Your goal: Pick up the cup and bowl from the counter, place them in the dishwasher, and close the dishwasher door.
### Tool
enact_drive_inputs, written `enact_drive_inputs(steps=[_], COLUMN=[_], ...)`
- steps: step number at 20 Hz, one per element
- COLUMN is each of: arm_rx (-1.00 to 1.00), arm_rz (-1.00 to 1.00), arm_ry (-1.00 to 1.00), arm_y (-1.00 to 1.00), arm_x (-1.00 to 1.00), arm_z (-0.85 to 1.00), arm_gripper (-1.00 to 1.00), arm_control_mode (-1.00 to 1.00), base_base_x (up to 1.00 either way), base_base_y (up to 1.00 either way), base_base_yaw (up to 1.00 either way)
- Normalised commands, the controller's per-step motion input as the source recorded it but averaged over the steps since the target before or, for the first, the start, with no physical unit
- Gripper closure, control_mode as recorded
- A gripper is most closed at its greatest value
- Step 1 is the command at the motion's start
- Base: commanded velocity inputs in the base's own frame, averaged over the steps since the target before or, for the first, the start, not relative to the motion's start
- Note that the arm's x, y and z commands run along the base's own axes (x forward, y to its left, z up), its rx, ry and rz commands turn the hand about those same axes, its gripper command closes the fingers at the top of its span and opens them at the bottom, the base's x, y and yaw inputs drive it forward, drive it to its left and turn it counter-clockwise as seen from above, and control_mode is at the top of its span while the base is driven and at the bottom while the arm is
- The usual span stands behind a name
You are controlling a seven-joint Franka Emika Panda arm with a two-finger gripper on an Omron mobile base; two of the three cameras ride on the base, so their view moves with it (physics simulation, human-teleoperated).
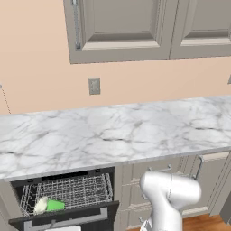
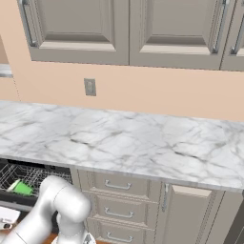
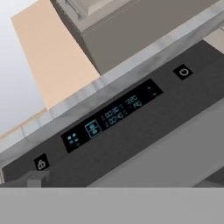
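1. The white arm rises at the bottom of both base views, bent low in front of the cabinet drawers.
2. The hand view looks steeply up along the top edge of the dishwasher door, across its black control strip with pale blue display marks and a square black button at each end.
3. The fingers themselves cannot be made out in the frames; going by the reading, they stand spread wide, with nothing seen between them.
4. The dishwasher sits under the table at the left, its door partly down and the silver wire rack showing inside the dark cavity.
5. The cup lies on its side in the front left part of the rack, bright green.
6. The bowl lies just left of the cup, tilted, pale cream, touching or nearly touching it.
7. The table, white marble with grey veins, runs across both base views above the dishwasher and drawers.
8. Behind it stands a peach wall with a grey outlet plate, and grey-beige upper cabinets hang above.
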Motion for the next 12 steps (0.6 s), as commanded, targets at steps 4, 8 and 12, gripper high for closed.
enact_drive_inputs(steps=[4, 8, 12], arm_rx=[-0.50, -0.50, -0.50], arm_rz=[-0.22, -0.23, -0.25], arm_ry=[-0.19, -0.20, -0.21], arm_y=[-0.63, -0.61, -0.55], arm_x=[1.00, 1.00, 0.99], arm_z=[-0.39, -0.41, -0.47], arm_gripper=[-1.00, -1.00, -1.00], arm_control_mode=[-1.00, -1.00, -1.00], base_base_x=[0.00, 0.00, 0.00], base_base_y=[0.00, 0.00, 0.00], base_base_yaw=[0.00, 0.00, 0.00])
